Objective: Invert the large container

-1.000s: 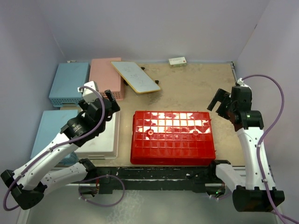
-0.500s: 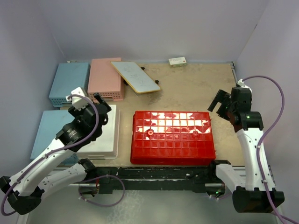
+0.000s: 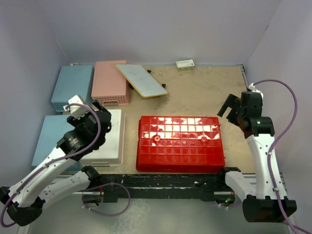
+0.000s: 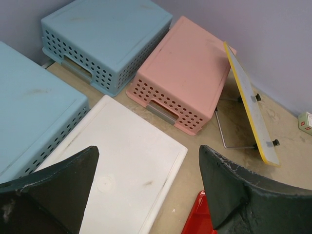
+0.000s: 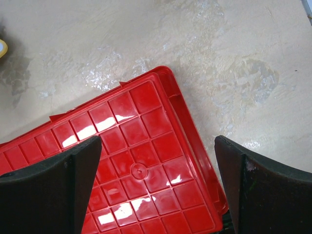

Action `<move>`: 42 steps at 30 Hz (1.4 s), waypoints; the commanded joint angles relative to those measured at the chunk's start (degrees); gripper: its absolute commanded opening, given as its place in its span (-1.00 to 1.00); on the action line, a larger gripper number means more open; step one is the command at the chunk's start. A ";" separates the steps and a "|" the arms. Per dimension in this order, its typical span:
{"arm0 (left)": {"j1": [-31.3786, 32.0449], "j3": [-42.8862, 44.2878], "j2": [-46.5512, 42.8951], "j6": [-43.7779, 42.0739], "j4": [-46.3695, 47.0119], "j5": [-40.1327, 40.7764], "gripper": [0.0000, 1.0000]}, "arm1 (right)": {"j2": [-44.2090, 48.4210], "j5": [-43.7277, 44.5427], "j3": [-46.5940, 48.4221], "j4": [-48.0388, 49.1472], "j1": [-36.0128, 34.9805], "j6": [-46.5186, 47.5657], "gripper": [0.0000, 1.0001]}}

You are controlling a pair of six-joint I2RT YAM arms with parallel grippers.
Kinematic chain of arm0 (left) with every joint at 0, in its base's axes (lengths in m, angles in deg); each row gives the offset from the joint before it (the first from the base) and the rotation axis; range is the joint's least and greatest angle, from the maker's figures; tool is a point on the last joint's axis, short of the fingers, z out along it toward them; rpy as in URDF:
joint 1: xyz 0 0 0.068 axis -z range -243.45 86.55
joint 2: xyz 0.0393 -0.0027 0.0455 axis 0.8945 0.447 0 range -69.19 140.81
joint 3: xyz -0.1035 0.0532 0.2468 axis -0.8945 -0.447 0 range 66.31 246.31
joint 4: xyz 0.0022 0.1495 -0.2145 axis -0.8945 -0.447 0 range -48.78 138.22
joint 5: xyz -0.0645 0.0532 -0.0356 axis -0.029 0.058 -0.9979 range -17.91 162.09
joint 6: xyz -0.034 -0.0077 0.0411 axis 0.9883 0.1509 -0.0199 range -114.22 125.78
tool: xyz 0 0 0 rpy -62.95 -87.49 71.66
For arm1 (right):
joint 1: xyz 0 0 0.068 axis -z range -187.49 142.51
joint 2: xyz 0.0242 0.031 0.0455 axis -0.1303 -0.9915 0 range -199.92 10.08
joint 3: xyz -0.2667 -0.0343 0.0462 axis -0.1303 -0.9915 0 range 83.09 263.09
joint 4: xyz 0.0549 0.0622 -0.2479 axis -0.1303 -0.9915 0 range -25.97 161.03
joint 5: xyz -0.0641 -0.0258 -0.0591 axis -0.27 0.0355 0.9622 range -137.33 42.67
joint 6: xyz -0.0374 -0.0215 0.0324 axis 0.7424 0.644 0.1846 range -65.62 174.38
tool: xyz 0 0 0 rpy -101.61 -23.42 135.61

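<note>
The large red container (image 3: 179,144) lies in the middle of the table with its grid-ribbed underside facing up. It also shows in the right wrist view (image 5: 122,161), and one corner of it shows in the left wrist view (image 4: 200,219). My left gripper (image 3: 102,115) is open and empty, held above the white basket to the left of the container; in its own view (image 4: 148,151) the jaws stand wide apart. My right gripper (image 3: 231,109) is open and empty, above the container's far right corner (image 5: 157,141), touching nothing.
A white upturned basket (image 3: 105,146) sits left of the container. Light-blue baskets (image 3: 73,87) (image 3: 48,139) and a pink perforated basket (image 3: 111,82) stand at the left and back left. A yellow-edged board (image 3: 141,80) leans on the pink basket. A small box (image 3: 185,64) lies by the back wall.
My left arm has drawn back to the left and toward its base, away from the container. My right arm has hardly moved. The container has not moved.
</note>
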 commanded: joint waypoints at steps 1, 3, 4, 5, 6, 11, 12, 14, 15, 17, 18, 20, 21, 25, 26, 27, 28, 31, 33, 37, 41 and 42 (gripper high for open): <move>-0.13 -0.10 -0.97 -1.79 0.65 0.04 0.62 | 0.74 1.72 -0.44 1.97 -0.20 -0.84 0.99; -0.11 -0.40 -1.49 -2.99 1.37 -1.03 0.63 | 0.69 1.73 -0.53 1.95 -0.20 -0.93 0.99; -0.09 -0.61 -2.00 -3.82 2.01 -1.81 0.63 | 0.71 1.73 -0.54 1.93 -0.20 -0.95 0.99; -0.13 -0.84 -2.41 -4.49 2.59 -2.54 0.63 | 0.73 1.73 -0.54 1.97 -0.20 -0.91 0.99; -0.13 -1.04 -2.83 -5.10 3.14 -3.15 0.63 | 0.79 1.73 -0.52 1.95 -0.20 -0.93 0.99; -0.07 -1.72 -4.05 -6.66 4.69 -5.39 0.64 | 0.83 1.65 -0.71 2.11 -0.20 -1.02 1.00; -0.06 -1.70 -4.04 -6.87 4.83 -5.63 0.64 | 0.81 1.65 -0.79 2.05 -0.20 -1.01 1.00; -0.12 -1.69 -3.91 -7.07 5.19 -6.06 0.64 | 0.82 1.65 -0.80 2.16 -0.20 -1.02 0.99; -0.07 -1.66 -3.87 -7.35 5.37 -6.29 0.64 | 0.79 1.65 -0.72 2.16 -0.20 -1.09 0.99; -0.08 -1.62 -3.74 -7.75 5.78 -6.81 0.64 | 0.74 1.66 -0.63 2.07 -0.25 -1.10 1.00; -0.08 -1.58 -3.66 -8.02 6.05 -7.18 0.64 | 0.66 1.60 -0.55 1.94 -0.21 -1.10 1.00; -0.08 -1.42 -3.53 -8.99 6.76 -8.29 0.64 | 0.48 0.75 -0.33 1.66 -0.20 -0.84 1.00; -0.12 -1.44 -3.53 -9.48 7.09 -8.91 0.64 | 0.40 0.47 -0.22 1.59 -0.20 -0.60 1.00; -0.13 -1.59 -3.60 -11.07 8.51 -10.90 0.65 | 0.38 0.04 0.03 1.65 -0.20 -0.11 1.00; -0.06 -1.61 -3.64 -11.39 8.87 -11.34 0.65 | 0.38 -0.13 0.06 1.70 -0.20 0.01 0.99; -0.05 -1.67 -3.68 -11.76 9.18 -11.90 0.65 | 0.36 -0.63 0.08 1.65 -0.20 0.06 1.00; -0.12 -1.68 -3.69 -12.21 9.70 -12.63 0.65 | 0.28 -1.62 0.15 1.52 -0.20 0.14 1.00; -0.13 -1.89 -4.10 -13.19 10.77 -13.87 0.65 | 0.21 -4.45 0.25 1.32 -0.20 0.85 1.00; -0.13 -2.17 -4.50 -13.37 11.45 -14.38 0.65 | 0.16 -5.73 0.25 1.46 -0.20 1.19 1.00; -0.12 -2.72 -5.36 -13.02 12.56 -15.87 0.65 | 0.29 -6.90 0.18 1.46 -0.20 1.81 1.00; -0.12 -3.20 -6.16 -12.67 13.30 -16.80 0.65 | 0.49 -7.23 -0.01 1.32 -0.20 2.06 1.00; -0.11 -3.27 -6.36 -12.59 13.35 -16.89 0.65 | 0.59 -7.22 -0.08 1.31 -0.20 2.12 1.00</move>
